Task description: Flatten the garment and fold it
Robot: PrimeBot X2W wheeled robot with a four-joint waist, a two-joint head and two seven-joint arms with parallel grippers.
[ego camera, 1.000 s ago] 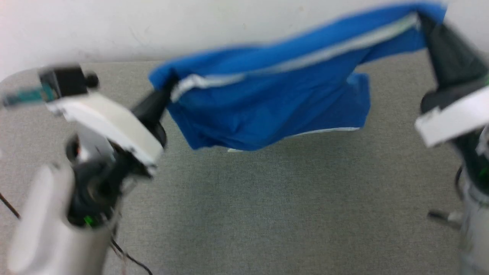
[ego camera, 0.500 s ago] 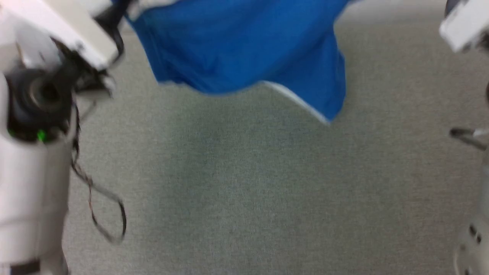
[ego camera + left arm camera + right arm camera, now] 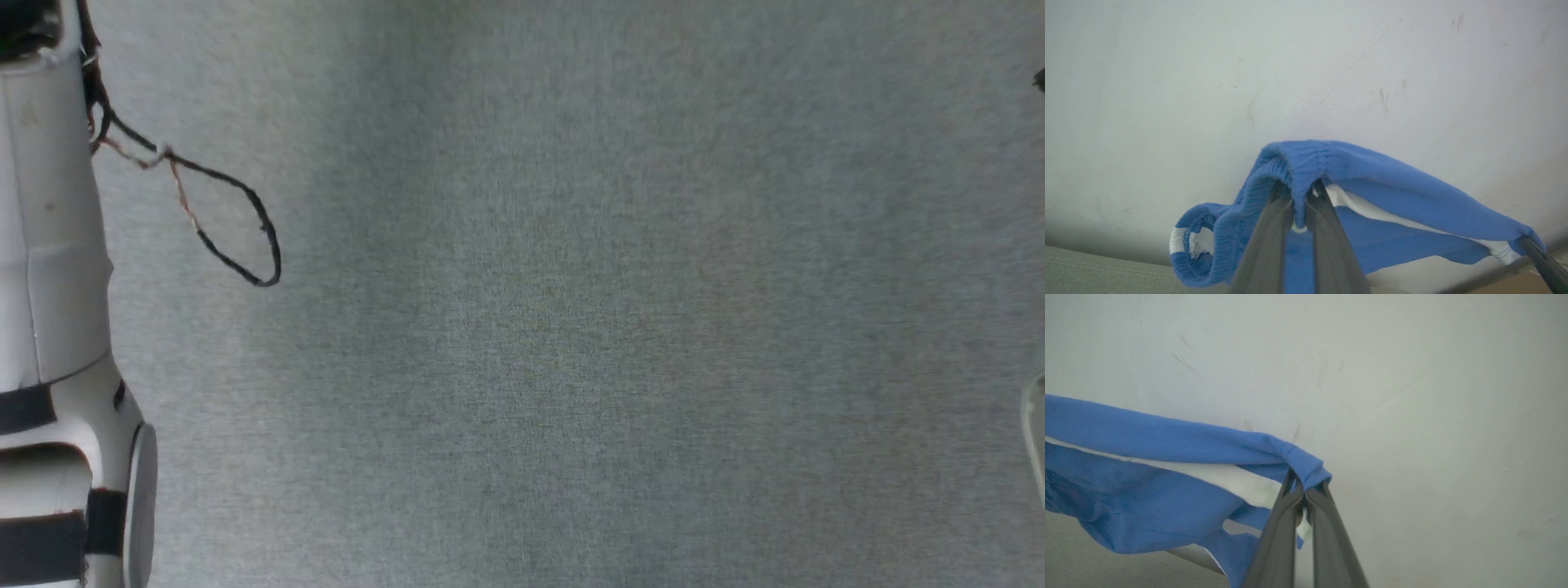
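Blue garment (image 3: 1392, 179) hangs stretched in front of the white wall (image 3: 1208, 61). Its gathered waistband is pinched tight in the left jaws, and the right jaws are closed on a hemmed corner beside its white stripe.

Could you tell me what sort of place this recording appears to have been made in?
Probably a plain indoor test room or lab: a grey carpet-like surface, a bare white wall with scuff marks, and a loose black cable hanging by the robot's arm.
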